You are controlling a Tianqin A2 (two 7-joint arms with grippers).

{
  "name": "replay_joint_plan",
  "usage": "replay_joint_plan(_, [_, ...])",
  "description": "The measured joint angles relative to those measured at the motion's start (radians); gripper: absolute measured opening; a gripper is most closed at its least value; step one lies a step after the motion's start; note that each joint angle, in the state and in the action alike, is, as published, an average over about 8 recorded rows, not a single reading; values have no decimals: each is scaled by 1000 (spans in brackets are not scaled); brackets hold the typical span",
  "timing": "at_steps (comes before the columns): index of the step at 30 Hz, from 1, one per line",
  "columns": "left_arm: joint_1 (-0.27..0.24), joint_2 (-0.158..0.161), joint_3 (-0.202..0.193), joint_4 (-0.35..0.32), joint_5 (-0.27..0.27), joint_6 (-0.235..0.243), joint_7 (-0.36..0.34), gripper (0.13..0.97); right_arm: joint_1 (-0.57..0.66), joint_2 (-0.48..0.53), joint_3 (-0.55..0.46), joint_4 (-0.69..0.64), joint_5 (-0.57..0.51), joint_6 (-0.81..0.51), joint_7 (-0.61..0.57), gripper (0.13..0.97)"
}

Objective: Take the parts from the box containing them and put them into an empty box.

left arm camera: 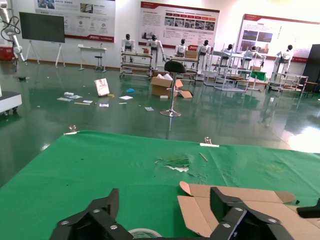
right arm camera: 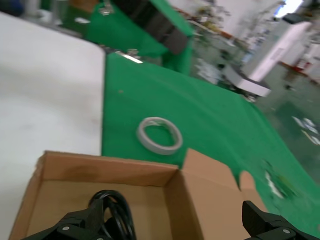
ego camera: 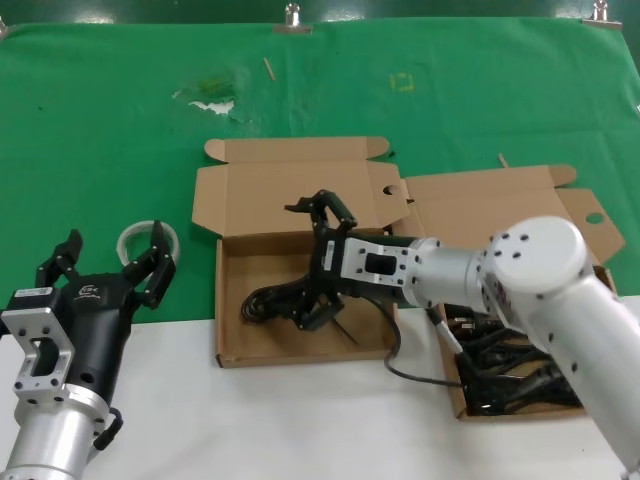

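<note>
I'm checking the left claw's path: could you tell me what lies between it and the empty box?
In the head view, a whitish ring on the green cloth.

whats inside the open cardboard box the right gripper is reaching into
One black bundled power cord lies on the floor of the shallow brown cardboard box, under the open right gripper. The gripper covers the cord's far end; the remaining floor in view is bare cardboard.

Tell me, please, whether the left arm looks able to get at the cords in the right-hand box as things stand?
Probably not easily. The left end effector sits at the far left, and the other box and the right arm lie between it and the cords.
</note>
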Motion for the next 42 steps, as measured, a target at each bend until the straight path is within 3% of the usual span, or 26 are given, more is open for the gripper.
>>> replay_joint_plan(7, [0,0,0,0,0,0,0,712,-104,21,57,114,38,93,67,966])
replay_joint_plan(11, [0,0,0,0,0,0,0,712,-164,33,89,179,60,147,106,966])
replay_joint_plan(19, [0,0,0,0,0,0,0,863,-284,57,154,310,103,253,184,966])
replay_joint_plan(28, [0,0,0,0,0,0,0,946,-418,84,226,457,152,374,271,966])
replay_joint_plan(42, [0,0,0,0,0,0,0,966,-629,126,340,688,229,562,408,966])
